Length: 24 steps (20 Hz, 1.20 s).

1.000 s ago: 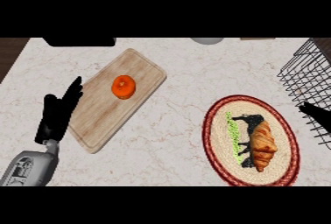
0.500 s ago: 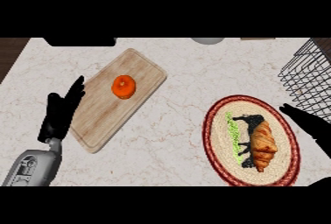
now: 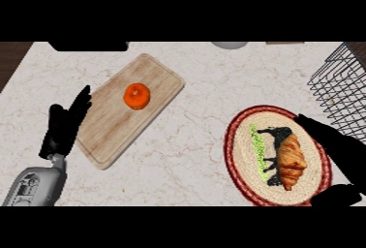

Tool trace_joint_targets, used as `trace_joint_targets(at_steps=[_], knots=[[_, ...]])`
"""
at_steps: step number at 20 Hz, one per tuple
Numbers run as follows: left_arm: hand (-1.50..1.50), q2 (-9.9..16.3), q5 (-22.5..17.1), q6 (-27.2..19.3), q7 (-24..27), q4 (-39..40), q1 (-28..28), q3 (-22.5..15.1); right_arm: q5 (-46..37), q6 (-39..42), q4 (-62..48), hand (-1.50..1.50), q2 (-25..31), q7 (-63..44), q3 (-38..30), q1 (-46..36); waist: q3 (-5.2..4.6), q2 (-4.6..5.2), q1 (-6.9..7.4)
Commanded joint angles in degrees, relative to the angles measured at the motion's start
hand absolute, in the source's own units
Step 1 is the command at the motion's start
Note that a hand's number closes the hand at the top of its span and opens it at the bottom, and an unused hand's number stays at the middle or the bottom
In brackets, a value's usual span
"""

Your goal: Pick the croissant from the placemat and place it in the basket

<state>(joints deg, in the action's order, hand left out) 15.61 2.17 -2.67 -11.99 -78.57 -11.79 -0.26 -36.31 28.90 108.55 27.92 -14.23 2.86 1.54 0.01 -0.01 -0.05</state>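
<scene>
The golden-brown crescent croissant (image 3: 292, 161) lies on the right half of the oval woven placemat (image 3: 241, 145), which has a dark red rim and a black animal figure printed on it with a strip of green along its left side. The mat sits near the right on the pale marbled counter (image 3: 207, 101). The robot's black right hand (image 3: 342, 145) is over the mat's right edge, just beside the croissant and not touching it, fingers straight and stretched toward the far side, thumb apart at the near edge. Farther right, at the far right corner, stands the black wire basket (image 3: 342, 92). Well to the left lies a light wooden cutting board (image 3: 114, 126) with a round orange fruit (image 3: 136, 95) on it. At the board's left edge the left hand (image 3: 66, 127) rests open, fingers straight.
</scene>
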Motion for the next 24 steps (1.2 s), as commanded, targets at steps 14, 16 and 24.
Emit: trace_joint_targets(at_steps=[14,16,24], knots=[[0.00,-3.3,4.0,1.7,-2.7,-4.0,0.9,1.8,-8.7,1.8,-8.3,-1.50,-7.3,2.8,-0.3,-2.7,-0.01,-0.02,0.04],[0.00,-3.3,3.6,2.7,-1.1,-1.7,0.2,2.3,-12.2,-2.7,-13.2,-1.50,-10.1,3.9,2.9,-3.6,0.00,0.02,0.08],[0.00,-4.1,5.4,2.4,-2.2,-1.1,-1.7,3.7,-13.0,-3.0,-13.2,-1.50,-8.7,9.1,-0.4,0.3,0.00,-0.02,-0.16]])
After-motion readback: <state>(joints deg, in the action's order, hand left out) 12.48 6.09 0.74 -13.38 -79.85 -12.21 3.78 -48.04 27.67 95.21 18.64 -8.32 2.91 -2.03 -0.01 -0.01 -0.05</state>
